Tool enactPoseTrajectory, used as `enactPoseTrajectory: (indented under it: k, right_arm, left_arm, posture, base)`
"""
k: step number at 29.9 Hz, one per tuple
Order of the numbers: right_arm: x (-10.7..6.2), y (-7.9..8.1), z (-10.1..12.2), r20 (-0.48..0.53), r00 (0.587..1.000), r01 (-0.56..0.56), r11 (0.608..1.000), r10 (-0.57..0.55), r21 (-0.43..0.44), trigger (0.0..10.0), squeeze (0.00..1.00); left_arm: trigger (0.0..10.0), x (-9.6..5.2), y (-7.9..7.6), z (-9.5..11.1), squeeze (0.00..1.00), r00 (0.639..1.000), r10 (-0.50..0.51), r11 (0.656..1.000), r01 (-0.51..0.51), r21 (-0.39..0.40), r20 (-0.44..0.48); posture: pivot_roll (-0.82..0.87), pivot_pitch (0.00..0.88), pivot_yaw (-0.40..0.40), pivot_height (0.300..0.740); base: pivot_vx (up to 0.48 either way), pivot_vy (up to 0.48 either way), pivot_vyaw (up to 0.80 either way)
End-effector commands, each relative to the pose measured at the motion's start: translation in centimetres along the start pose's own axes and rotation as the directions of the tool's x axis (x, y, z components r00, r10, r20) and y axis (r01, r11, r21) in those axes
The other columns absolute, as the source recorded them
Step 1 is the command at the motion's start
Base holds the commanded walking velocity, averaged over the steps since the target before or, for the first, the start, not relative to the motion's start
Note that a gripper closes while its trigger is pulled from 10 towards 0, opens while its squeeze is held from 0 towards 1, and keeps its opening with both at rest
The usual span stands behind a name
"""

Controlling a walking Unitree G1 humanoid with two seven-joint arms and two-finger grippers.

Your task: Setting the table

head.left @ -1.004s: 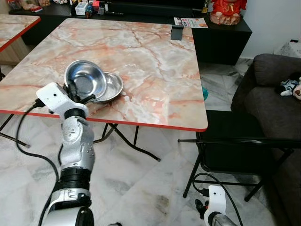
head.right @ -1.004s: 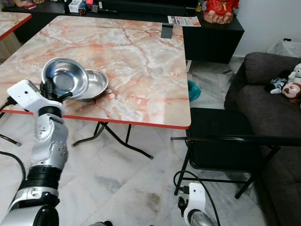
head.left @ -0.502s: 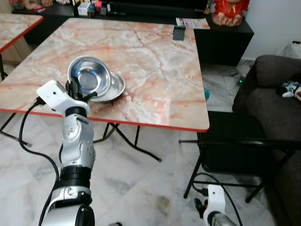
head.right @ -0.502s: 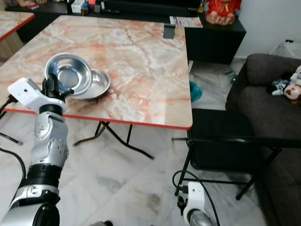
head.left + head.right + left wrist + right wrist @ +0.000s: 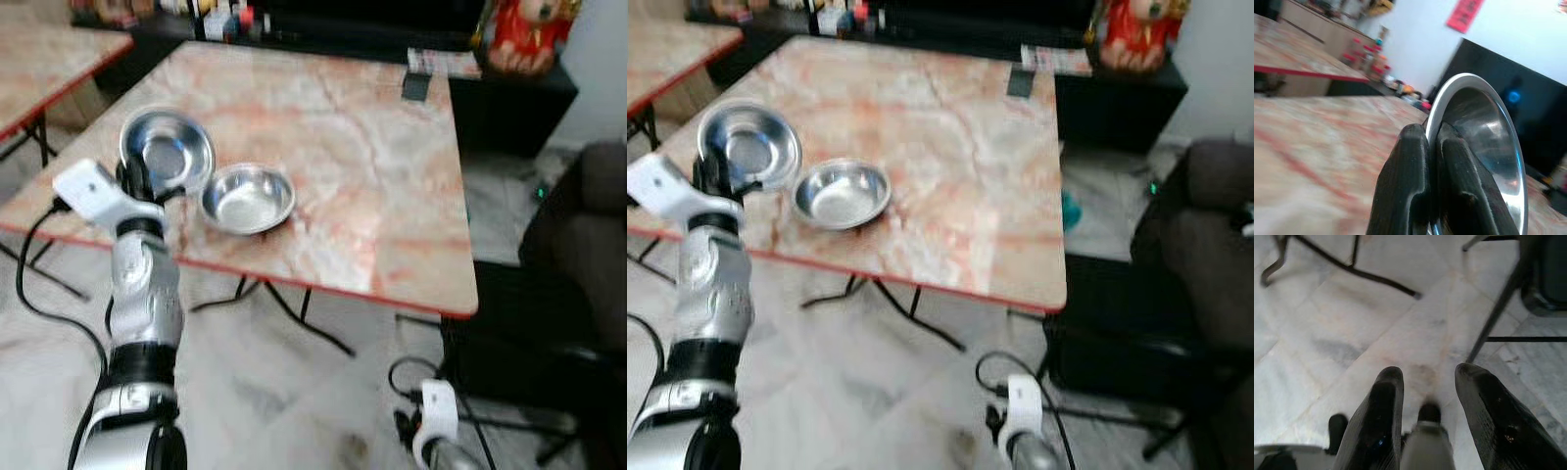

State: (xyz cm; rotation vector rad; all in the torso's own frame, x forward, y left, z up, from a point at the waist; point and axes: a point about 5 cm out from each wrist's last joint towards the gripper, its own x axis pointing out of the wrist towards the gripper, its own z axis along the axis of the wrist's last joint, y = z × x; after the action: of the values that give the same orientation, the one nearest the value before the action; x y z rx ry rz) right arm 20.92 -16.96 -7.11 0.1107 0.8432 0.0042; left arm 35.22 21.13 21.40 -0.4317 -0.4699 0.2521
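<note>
My left gripper [image 5: 140,184] is shut on the near rim of a steel bowl [image 5: 168,152], holding it tilted above the near left part of the marble table [image 5: 382,186]. In the left wrist view the black fingers [image 5: 1415,186] pinch the bowl's rim [image 5: 1484,132]. A second steel bowl [image 5: 248,197] sits flat on the table just right of the held one, apart from it. My right gripper [image 5: 1427,391] hangs low over the floor, open with nothing between its fingers.
A black folding chair [image 5: 549,343] stands at the table's right side, with a dark sofa [image 5: 588,206] behind it. A black phone stand [image 5: 418,86] sits at the table's far edge. Another table [image 5: 49,59] is at the far left. Table legs [image 5: 1352,269] cross the marble floor.
The held bowl has lifted off the second bowl and moved left, so the two no longer overlap. The head camera has shifted and the picture is blurred.
</note>
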Motion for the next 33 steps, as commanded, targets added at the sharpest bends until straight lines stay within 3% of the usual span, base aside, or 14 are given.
enactPoseTrajectory:
  k: [1,10,15,26,31,33]
  right_arm:
    - [-0.3,-1.1,-0.6,-0.024,0.999,0.037,0.999,-0.037,0.018,10.0,0.00]
    - [-0.3,-1.1,-0.6,-0.022,0.999,0.035,0.999,-0.034,0.026,10.0,0.00]
    - [-0.3,-1.2,-0.6,-0.025,0.999,0.036,0.999,-0.035,0.024,10.0,0.00]
    - [-0.3,-1.3,-0.8,-0.029,0.999,0.033,0.999,-0.033,0.021,10.0,0.00]
    - [-0.4,-1.3,-0.8,-0.032,0.999,0.031,0.999,-0.030,0.017,10.0,0.00]
    - [-0.3,-1.3,-0.8,-0.033,0.999,0.028,1.000,-0.028,0.014,10.0,0.00]
  left_arm:
    - [10.0,0.0,-1.5,-0.3,0.00,0.999,-0.048,0.999,0.048,-0.020,-0.013]
    - [10.0,0.0,-2.1,-0.4,0.00,0.997,-0.077,0.997,0.076,-0.032,-0.022]
    - [10.0,-0.1,-2.6,-0.4,0.00,0.995,-0.095,0.994,0.094,-0.055,-0.020]
    - [10.0,-0.7,-1.0,0.7,0.00,0.999,0.032,0.987,-0.033,-0.156,-0.012]
    - [10.0,-1.4,-0.6,0.4,0.00,0.994,0.069,0.967,-0.089,-0.240,-0.090]
    - [10.0,-2.0,-0.9,-1.2,0.00,0.971,0.032,0.979,-0.079,-0.188,-0.239]
  posture:
    - [0.06,0.121,-0.050,0.740]
    - [0.06,0.120,-0.051,0.740]
    - [0.06,0.120,-0.052,0.740]
    - [0.06,0.127,-0.057,0.740]
    - [0.07,0.130,-0.059,0.740]
    - [0.08,0.131,-0.060,0.740]
  base:
    - [0.428,0.000,0.00]
    - [0.428,0.000,0.00]
    - [0.050,0.000,0.00]
    - [0.000,0.000,0.00]
    - [0.000,0.000,0.00]
    - [0.000,0.000,0.00]
